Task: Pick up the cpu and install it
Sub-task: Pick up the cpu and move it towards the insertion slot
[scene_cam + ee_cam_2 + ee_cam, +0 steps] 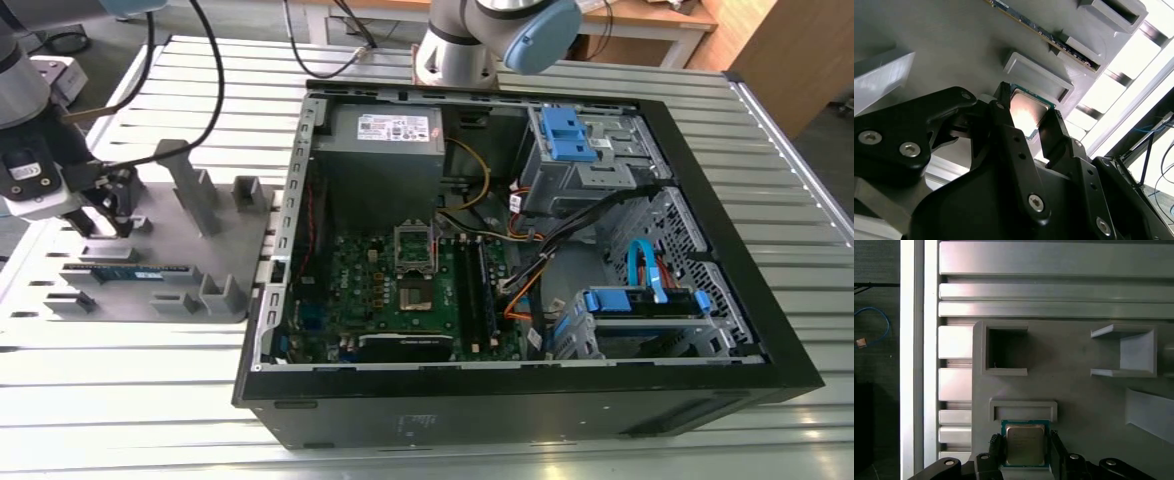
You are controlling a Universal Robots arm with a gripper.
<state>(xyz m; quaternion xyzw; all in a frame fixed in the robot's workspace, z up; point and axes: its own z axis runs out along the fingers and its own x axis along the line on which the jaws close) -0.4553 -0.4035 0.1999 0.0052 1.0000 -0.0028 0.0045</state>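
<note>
The cpu [1025,444], a small square chip with a shiny metal top and green rim, lies at the grey fixture plate [1074,385] just beside a low raised bracket [1023,407]. My gripper [1025,446] has its two black fingers pressed against opposite edges of the cpu [1026,112], shut on it. In the exterior view the gripper [110,228] hangs over the far left part of the fixture plate [174,245], well apart from the open computer case [534,250]. The motherboard's socket [415,243] sits in the middle of the case.
A thin blue-green memory stick [127,271] lies in holders on the fixture plate, near the gripper. Grey upright blocks [187,185] stand on the plate. Another arm's base [467,45] stands behind the case. Cables and blue drive bays [574,135] crowd the case on the exterior view's right.
</note>
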